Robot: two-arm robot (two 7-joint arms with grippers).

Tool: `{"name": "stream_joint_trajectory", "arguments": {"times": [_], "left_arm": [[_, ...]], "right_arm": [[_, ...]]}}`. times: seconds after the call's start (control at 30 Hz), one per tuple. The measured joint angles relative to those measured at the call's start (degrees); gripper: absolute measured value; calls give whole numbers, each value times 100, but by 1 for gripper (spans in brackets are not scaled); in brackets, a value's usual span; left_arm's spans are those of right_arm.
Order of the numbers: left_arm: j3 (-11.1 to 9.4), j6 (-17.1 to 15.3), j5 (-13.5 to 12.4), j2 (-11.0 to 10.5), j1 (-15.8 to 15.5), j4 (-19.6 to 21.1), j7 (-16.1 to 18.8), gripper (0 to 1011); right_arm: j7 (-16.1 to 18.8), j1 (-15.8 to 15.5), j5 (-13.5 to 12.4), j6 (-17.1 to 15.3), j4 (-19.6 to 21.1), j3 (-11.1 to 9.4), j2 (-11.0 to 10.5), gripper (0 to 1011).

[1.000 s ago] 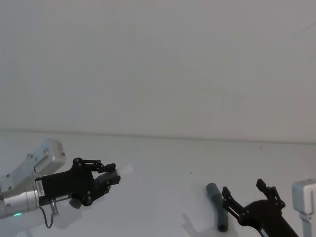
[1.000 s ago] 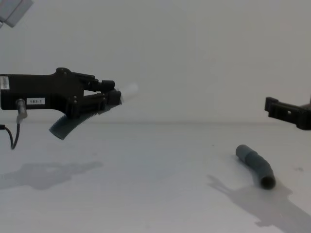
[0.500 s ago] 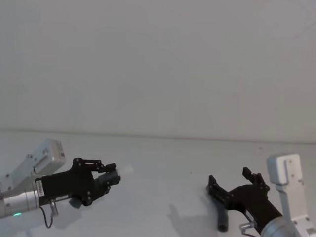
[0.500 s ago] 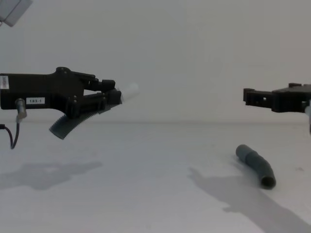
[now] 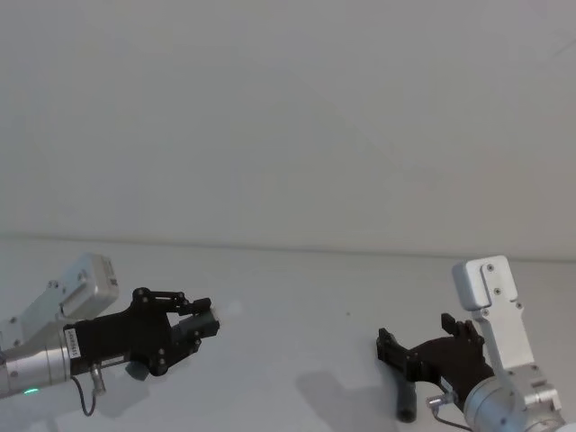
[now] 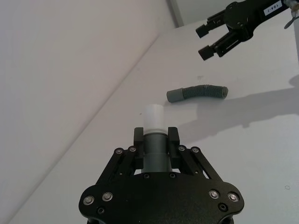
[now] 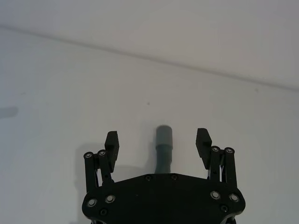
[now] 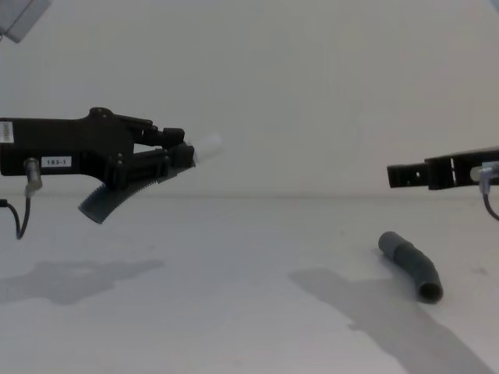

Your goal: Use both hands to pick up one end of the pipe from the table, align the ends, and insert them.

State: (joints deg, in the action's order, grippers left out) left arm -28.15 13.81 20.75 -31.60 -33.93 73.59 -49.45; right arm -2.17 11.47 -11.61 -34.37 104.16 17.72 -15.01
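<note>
My left gripper (image 8: 181, 152) hangs above the table (image 8: 234, 312) on the left, shut on the white-tipped pipe piece (image 6: 155, 149). Its white plug tip (image 8: 207, 146) sticks out past the fingers, and the ribbed tail (image 8: 105, 204) droops below the gripper. The other pipe piece (image 8: 411, 265), with the grey cuff, lies flat on the table at the right. My right gripper (image 8: 401, 175) hovers open a little above it without touching. In the right wrist view, the cuff end (image 7: 164, 140) sits between the spread fingers of the right gripper (image 7: 158, 138).
The white table (image 5: 297, 297) runs back to a plain white wall (image 5: 288, 117). A thin black cable (image 8: 22, 214) hangs under my left wrist. Shadows of both arms fall on the table.
My right gripper has swung in from the right edge and now hangs over the cuff piece. The left gripper and its piece have stayed put.
</note>
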Motion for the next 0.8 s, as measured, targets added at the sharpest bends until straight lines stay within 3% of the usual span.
{"name": "stream_joint_trajectory", "arguments": {"times": [0.3,0.8], "left_arm": [[0,3,0,-1,1,0,-1,274],[0,3,-1,0,1,0,0,274]], "right_arm": [[-194,42,80,-606,-18,7,144,1003],[-297,72,168,-879,-156,95,369,1003]]}}
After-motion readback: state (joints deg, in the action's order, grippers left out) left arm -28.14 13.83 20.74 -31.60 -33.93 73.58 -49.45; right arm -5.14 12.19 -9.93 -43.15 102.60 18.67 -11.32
